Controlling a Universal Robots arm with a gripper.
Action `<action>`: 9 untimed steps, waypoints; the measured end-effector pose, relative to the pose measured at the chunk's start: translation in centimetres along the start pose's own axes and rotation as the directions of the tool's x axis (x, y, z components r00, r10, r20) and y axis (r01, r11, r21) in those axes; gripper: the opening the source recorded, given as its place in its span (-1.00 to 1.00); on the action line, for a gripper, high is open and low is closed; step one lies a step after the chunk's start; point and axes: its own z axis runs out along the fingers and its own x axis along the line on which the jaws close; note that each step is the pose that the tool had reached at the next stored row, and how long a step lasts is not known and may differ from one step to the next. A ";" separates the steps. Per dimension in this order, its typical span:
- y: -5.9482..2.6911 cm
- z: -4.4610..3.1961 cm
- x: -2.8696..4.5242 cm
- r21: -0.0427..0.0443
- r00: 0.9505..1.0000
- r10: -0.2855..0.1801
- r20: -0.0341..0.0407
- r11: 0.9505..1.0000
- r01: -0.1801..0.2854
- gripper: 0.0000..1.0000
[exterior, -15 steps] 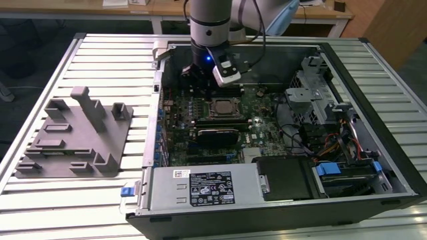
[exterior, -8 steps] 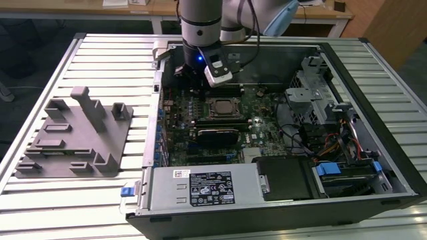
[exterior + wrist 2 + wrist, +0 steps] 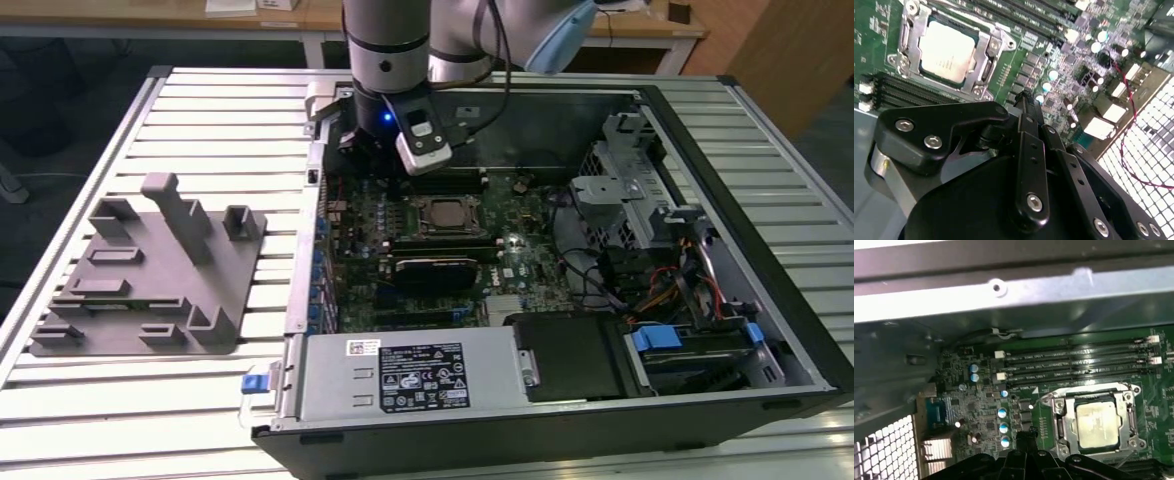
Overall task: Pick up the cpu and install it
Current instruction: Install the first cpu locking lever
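My gripper, closed and empty, hovers beside the cpu, which lies flat because the socket frame seats it.

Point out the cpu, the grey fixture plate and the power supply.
cpu (image 3: 946, 50): second wrist view, centre of its silver top.
grey fixture plate (image 3: 140, 290): exterior view, bare flat base.
power supply (image 3: 334, 385): exterior view, grey metal top.

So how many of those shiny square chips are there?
1. The cpu sits in the motherboard socket, inside its metal frame; the tool hangs near it. Others could hide under the arm.
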 end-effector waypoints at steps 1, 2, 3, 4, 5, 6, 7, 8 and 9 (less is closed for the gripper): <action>-0.01 0.00 0.07 -0.009 1.000 0.000 -0.001 1.000 0.000 -0.79; -0.02 0.00 0.12 -0.017 1.000 0.000 -0.002 1.000 0.000 -0.79; -0.02 0.00 0.16 -0.026 1.000 0.000 -0.003 1.000 -0.001 -0.79; -0.03 0.00 0.18 -0.034 1.000 0.001 -0.004 0.999 -0.001 -0.79; -0.03 0.00 0.20 -0.041 1.000 0.001 -0.005 0.999 -0.001 -0.79; -0.04 0.00 0.21 -0.048 1.000 0.001 -0.005 0.999 -0.001 -0.79; -0.05 -0.01 0.22 -0.057 1.000 0.001 -0.006 0.998 -0.001 -0.79; -0.05 -0.01 0.23 -0.066 1.000 0.001 -0.008 0.998 -0.002 -0.79; -0.05 -0.01 0.23 -0.076 1.000 0.001 -0.009 0.997 -0.002 -0.79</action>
